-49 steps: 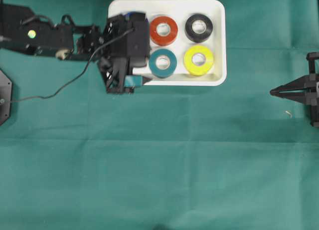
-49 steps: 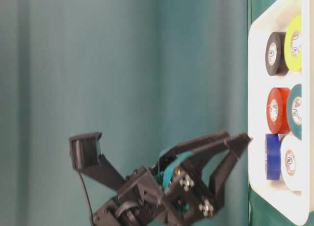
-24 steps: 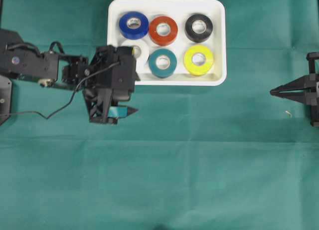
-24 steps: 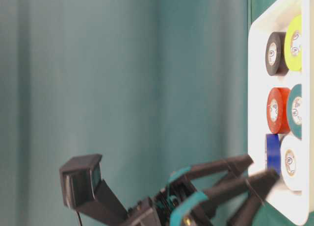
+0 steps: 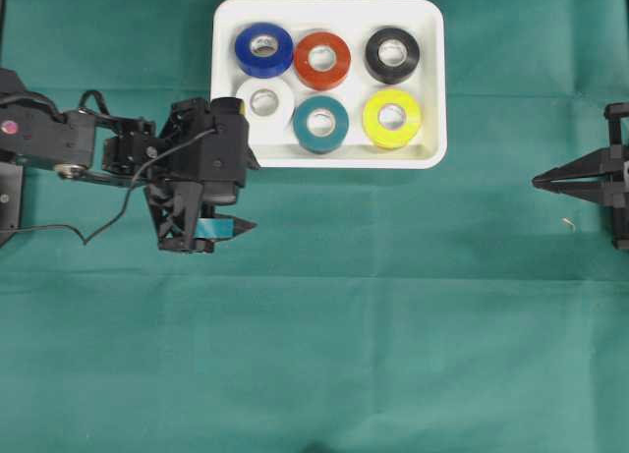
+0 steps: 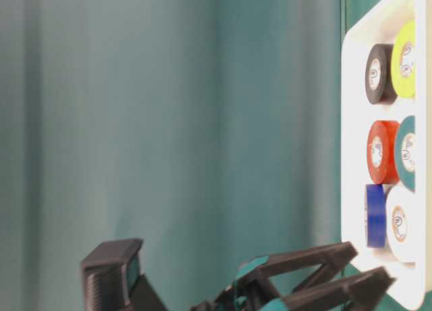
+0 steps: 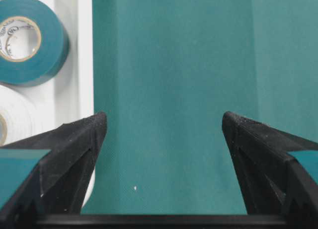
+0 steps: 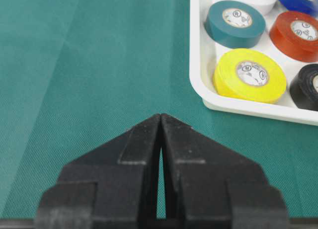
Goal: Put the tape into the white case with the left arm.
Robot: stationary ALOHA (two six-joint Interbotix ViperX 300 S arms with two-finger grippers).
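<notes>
Your left gripper [image 5: 231,212] hangs over the green cloth [image 5: 393,306] just off the lower left corner of the white case [image 5: 432,80], fingers spread wide and nothing between them; the arm reaches in level from the left edge, cable trailing below it. Your wrist camera confirms it: two black fingers [image 7: 69,154] far apart, bare cloth between them, with the case rim at the left of that view. Across the table, your right gripper [image 5: 550,182] sits clenched to a point, well away from the case, holding nothing. The side view catches the left fingers and part of the gripper body low in the frame beside the case, plus the rolls stacked two deep. Count from above: six tape rolls, all lying flat inside the case in two rows of three, one each of blue [image 5: 263,48], red [image 5: 322,60], black [image 5: 392,54], white [image 5: 264,102], teal [image 5: 320,123] and yellow [image 5: 391,117]. One case, two arms.
</notes>
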